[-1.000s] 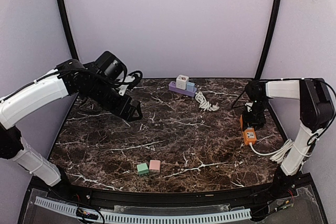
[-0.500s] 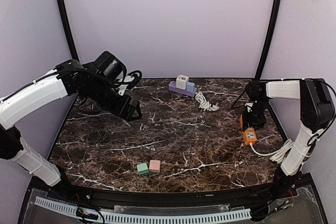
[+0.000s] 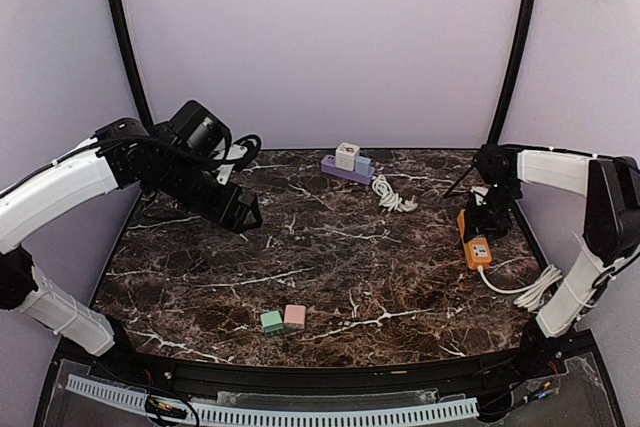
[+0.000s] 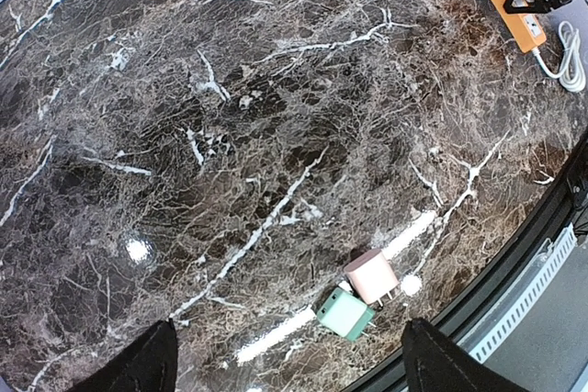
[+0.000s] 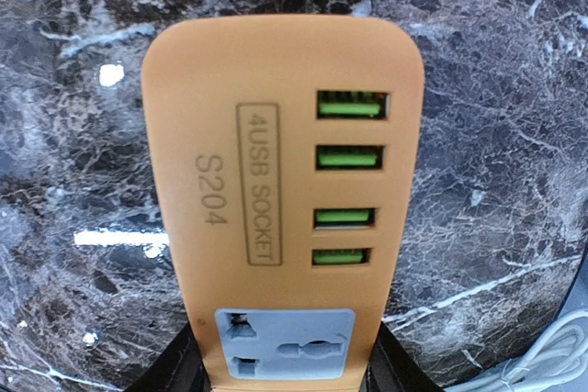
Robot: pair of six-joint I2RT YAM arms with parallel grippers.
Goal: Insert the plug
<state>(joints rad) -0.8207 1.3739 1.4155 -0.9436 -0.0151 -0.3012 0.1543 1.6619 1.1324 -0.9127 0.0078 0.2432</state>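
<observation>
Orange power strip [image 3: 477, 250] lies clamped across its width in the right gripper [image 5: 285, 371], while the pink plug [image 4: 371, 275] rests nearer the left gripper [image 4: 289, 363], spread wide and empty.

Two plugs [image 3: 272, 323] (touching) sit at the front of the table [image 3: 330, 257], a socket strip [image 3: 474, 250] lies at its right edge, and a second strip [image 3: 347, 168] and a coiled cable [image 3: 392, 194] lie at the back.

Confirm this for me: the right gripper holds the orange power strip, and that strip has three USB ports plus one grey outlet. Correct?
Not quite: the orange power strip has four USB ports, not three, as the right wrist view shows. The right gripper holds it, but it has more than one grey outlet.
</observation>
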